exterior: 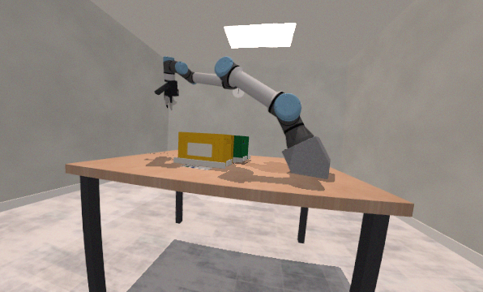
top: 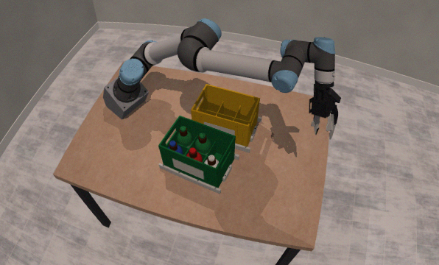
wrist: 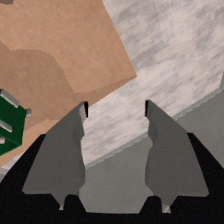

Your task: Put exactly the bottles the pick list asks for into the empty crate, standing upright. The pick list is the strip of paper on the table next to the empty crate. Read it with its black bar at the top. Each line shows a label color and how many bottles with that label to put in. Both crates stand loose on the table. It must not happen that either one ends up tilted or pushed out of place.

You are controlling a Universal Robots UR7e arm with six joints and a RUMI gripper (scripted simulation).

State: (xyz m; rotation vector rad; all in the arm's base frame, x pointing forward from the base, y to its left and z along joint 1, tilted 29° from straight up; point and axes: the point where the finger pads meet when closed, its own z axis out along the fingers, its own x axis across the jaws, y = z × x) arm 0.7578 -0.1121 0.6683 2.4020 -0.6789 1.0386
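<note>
The empty yellow crate (top: pixel 227 112) stands mid-table with its dividers bare. In front of it the green crate (top: pixel 202 154) holds two green bottles (top: pixel 184 137) with dark caps, a blue bottle (top: pixel 174 146), a red bottle (top: pixel 194 154) and a white bottle (top: pixel 211 160), all upright. My gripper (top: pixel 324 130) (wrist: pixel 116 101) hangs high above the table's far right edge, well away from both crates, with its fingers apart and nothing between them. In the exterior view a pale strip with small marks (exterior: pixel 197 165) lies at the foot of the yellow crate; it is too small to read.
The robot base (top: pixel 125 96) sits at the table's back left corner. The arm spans over the yellow crate. The wrist view shows the table's corner (wrist: pixel 127 75), floor beyond it and a corner of the green crate (wrist: pixel 12 125) at the left.
</note>
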